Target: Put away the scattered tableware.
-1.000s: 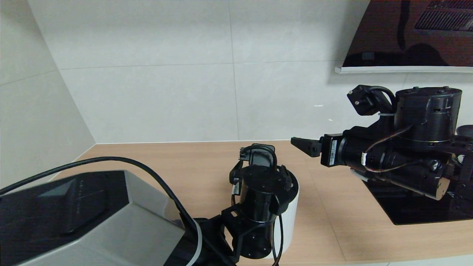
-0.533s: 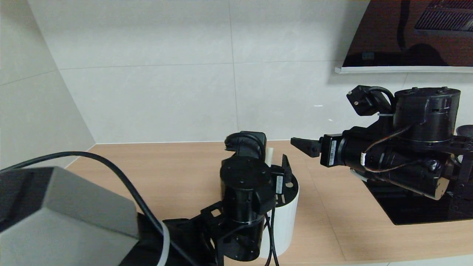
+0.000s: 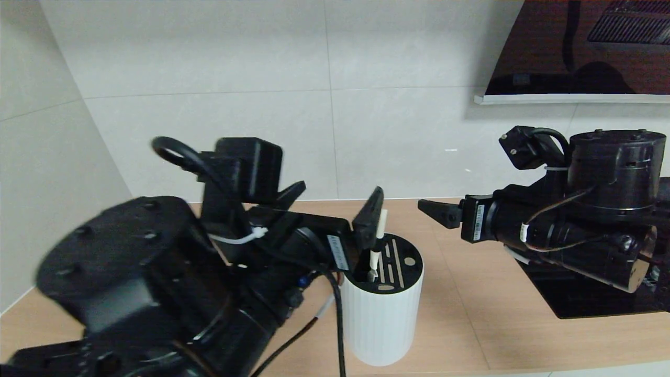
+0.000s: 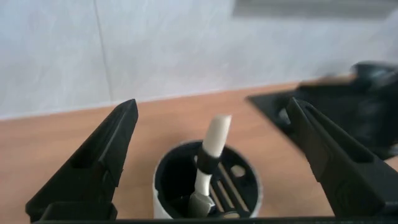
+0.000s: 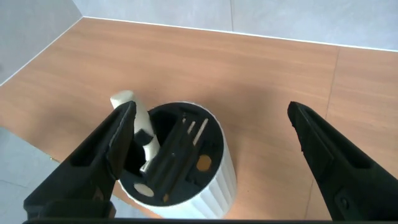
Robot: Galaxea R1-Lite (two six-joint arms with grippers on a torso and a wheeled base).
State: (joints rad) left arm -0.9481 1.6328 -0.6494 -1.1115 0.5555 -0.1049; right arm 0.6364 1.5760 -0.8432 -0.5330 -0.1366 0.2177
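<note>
A white ribbed holder (image 3: 384,319) with a black slotted top stands on the wooden counter (image 3: 460,314). A white-handled utensil (image 3: 378,238) stands upright in one of its slots, held by nothing. My left gripper (image 3: 331,201) is open, just above the holder on its left side. In the left wrist view that gripper (image 4: 211,107) frames the utensil handle (image 4: 214,140) and the holder (image 4: 249,186) without touching them. My right gripper (image 3: 435,212) hovers to the right of the holder. In the right wrist view it (image 5: 211,111) is open above the holder (image 5: 221,180).
A black cooktop (image 3: 576,298) is set into the counter at the right, under my right arm. A dark range hood (image 3: 576,47) hangs on the tiled wall above it. The counter's front edge runs just below the holder.
My left gripper has lifted off the holder and swung back to the left, open, leaving the white-handled utensil standing in it. The right arm shifted slightly right.
</note>
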